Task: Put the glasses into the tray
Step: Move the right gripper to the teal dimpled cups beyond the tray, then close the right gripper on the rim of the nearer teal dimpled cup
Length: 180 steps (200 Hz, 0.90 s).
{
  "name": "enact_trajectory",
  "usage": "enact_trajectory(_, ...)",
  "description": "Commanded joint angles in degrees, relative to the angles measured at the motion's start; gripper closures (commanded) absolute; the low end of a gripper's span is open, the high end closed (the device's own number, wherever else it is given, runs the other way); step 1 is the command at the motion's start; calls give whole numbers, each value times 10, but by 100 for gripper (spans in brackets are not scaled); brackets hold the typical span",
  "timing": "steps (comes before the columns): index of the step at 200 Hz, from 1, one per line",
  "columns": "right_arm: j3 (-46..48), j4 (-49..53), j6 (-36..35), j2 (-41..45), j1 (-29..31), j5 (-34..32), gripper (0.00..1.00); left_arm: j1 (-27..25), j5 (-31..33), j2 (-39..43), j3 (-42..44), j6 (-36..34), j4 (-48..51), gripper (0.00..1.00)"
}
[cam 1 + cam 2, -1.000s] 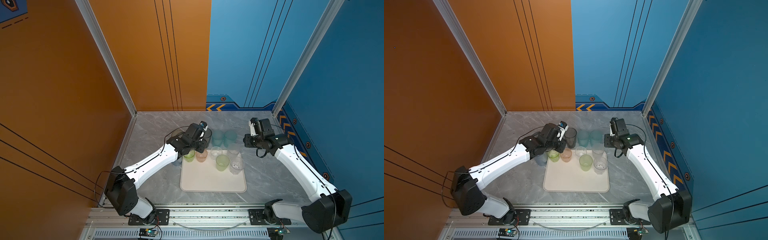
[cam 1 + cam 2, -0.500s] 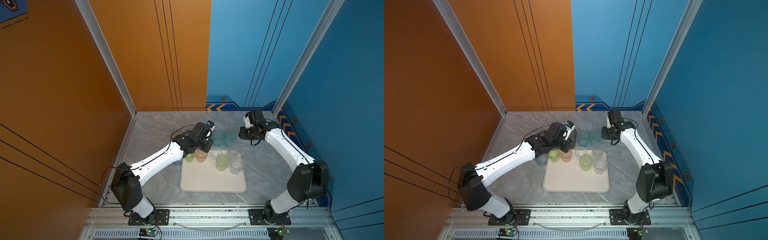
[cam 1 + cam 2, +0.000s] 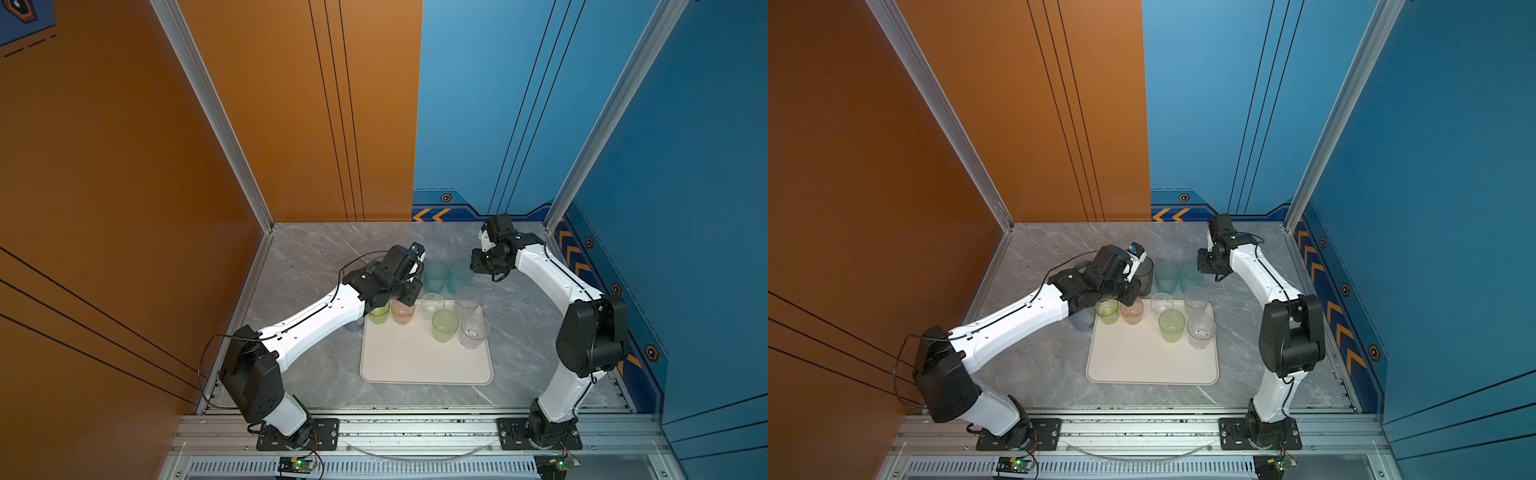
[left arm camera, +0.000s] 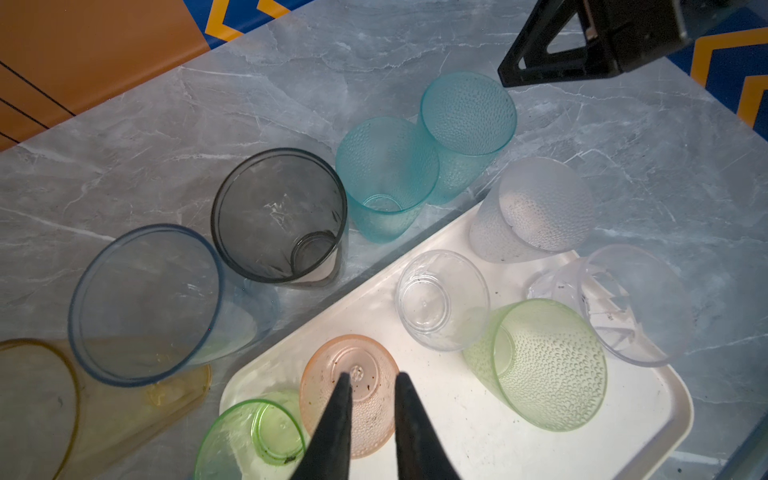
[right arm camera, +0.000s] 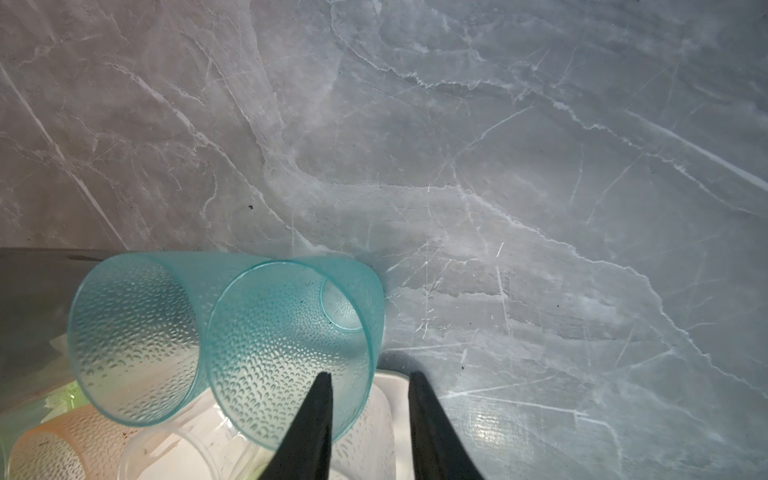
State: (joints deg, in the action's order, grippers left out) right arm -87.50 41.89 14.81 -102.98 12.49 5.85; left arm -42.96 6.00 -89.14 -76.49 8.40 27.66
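Observation:
The cream tray holds several glasses, among them a pink one and a tall green one. Outside it, along its far edge, stand two teal glasses and a smoky grey one. My left gripper hovers over the pink glass, its jaws a narrow gap apart with nothing between them. My right gripper is open astride the rim of the nearer teal glass: one finger over its mouth, one outside.
A blue glass and a yellow one stand on the marble left of the tray, partly under my left arm. An orange wall closes the left and the left half of the back, a blue wall the other half and the right.
My right gripper has swung left to the teal glasses and narrowed slightly, its arm now folded upright. My left gripper has shifted a little right over the tray's far edge. No glass has moved.

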Motion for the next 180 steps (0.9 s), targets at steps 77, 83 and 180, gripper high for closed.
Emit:
enact_trajectory(77,-54,32,-11,-63,12,-32,71,29,-11,38,42,-1,-10,79)
enact_trajectory(83,-58,34,-11,-69,13,-35,72,30,-11,39,44,-1,-11,79)
enact_trajectory(180,-68,38,-16,-90,21,-50,81,44,-19,42,56,0,-18,79)
